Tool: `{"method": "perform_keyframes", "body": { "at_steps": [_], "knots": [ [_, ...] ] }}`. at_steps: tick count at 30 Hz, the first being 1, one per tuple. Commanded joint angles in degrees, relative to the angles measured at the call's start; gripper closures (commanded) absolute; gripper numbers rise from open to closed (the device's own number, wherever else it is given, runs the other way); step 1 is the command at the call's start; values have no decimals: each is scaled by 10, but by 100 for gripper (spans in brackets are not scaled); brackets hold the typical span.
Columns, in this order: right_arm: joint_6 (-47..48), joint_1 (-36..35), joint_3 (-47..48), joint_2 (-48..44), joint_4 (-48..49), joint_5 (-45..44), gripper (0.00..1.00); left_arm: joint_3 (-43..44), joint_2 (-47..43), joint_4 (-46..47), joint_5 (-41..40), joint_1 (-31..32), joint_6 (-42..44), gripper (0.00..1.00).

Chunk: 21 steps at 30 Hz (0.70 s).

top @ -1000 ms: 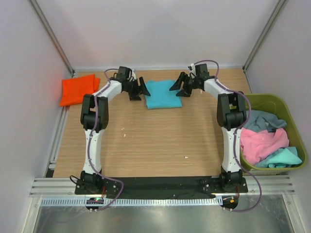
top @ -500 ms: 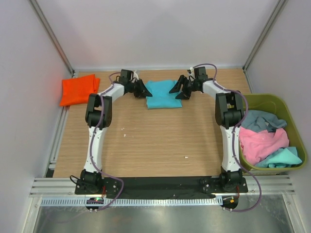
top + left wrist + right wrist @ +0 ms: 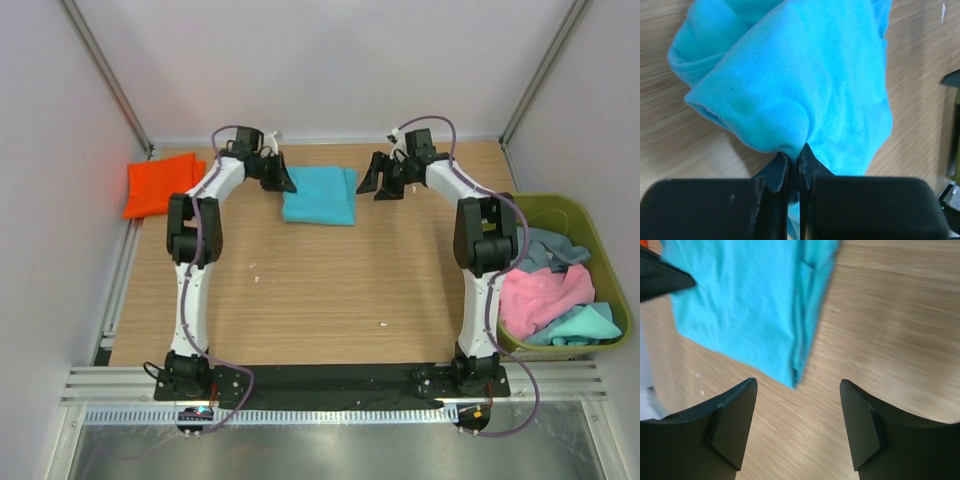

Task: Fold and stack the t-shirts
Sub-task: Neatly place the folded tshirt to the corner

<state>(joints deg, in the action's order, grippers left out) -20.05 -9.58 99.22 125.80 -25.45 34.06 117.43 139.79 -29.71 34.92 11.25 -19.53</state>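
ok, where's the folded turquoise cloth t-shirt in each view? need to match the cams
Top external: folded turquoise cloth t-shirt lies at the far centre of the light wooden tabletop.
Left wrist: fills the upper middle, near edge pinched in the shut left end effector.
Right wrist: upper left, ahead of the open right end effector.
Shared landmark: the wood grain beside the shirt in all three.
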Motion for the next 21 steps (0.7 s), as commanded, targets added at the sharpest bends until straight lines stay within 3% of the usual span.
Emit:
{"method": "perform_keyframes", "body": {
  "at_steps": [1, 3, 5, 7, 11, 21],
  "knots": [
    [118, 3, -33, -111, -37, -112, 26, 29, -94, -95, -18, -46, 121, 100],
    [146, 2, -57, -148, -44, -147, 25, 70, -89, -178, -24, -65, 171, 100],
    [150, 2, -89, -181, -43, -204, 14, 130, -65, -260, -28, -75, 213, 100],
    [164, 3, -113, -201, -45, -215, 13, 198, -39, -349, -41, -94, 246, 100],
    [165, 3, -155, -256, -36, -211, 13, 192, -58, -373, -75, -134, 266, 100],
    [159, 13, -248, -325, -27, -189, 13, 268, -55, -395, -148, -203, 302, 100]
  ]
}}
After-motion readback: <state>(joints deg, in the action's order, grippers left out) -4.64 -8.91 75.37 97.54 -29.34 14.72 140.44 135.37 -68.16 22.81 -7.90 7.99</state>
